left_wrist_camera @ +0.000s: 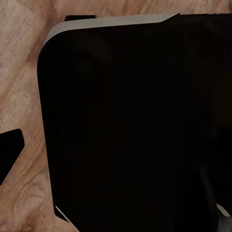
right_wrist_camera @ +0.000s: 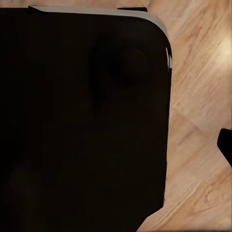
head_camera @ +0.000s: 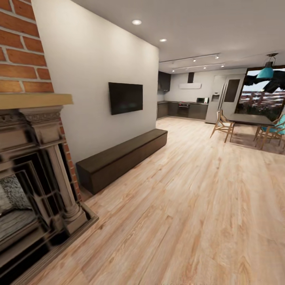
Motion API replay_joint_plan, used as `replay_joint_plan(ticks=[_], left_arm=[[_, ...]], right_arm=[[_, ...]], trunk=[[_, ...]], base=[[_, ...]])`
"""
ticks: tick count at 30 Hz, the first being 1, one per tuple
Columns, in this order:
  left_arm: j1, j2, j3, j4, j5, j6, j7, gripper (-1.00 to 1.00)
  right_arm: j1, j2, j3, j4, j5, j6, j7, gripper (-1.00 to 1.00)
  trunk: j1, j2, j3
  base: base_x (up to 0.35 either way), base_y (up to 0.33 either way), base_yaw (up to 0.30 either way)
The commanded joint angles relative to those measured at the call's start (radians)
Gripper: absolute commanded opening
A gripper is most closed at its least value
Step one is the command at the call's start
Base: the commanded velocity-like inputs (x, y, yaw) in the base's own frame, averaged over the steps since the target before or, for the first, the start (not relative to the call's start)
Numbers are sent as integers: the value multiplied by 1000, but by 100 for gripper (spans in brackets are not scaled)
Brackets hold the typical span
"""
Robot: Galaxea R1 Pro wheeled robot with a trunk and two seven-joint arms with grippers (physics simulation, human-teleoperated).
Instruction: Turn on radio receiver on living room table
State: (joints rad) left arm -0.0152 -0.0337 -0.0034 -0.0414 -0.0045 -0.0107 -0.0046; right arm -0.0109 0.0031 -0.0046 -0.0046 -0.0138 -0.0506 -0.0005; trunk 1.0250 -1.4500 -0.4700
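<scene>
Here, floor: light wood plank floor [head_camera: 190, 206]
Wall side: red brick fireplace [head_camera: 23, 130], long dark wooden low bench [head_camera: 122, 158]
Grippers: finger spread cannot be told

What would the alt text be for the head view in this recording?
An open room with a light wood plank floor: a brick fireplace close at left, then a dark low bench along a pale wall under a wall-mounted TV. Far back are a dark kitchen and a dining table with chairs.
</scene>
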Motion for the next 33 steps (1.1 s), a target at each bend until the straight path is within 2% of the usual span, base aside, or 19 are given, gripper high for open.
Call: replay_joint_plan(ticks=[1,33], left_arm=[[0,0,0,-1,0,0,0,100],[0,-1,1,-3,1,-2,1,100]], right_arm=[[0,0,0,0,0,0,1,100],[0,0,0,0,0,0,-1,100]], trunk=[[0,0,0],[0,0,0]], base=[[0,0,-286],[0,0,-286]])
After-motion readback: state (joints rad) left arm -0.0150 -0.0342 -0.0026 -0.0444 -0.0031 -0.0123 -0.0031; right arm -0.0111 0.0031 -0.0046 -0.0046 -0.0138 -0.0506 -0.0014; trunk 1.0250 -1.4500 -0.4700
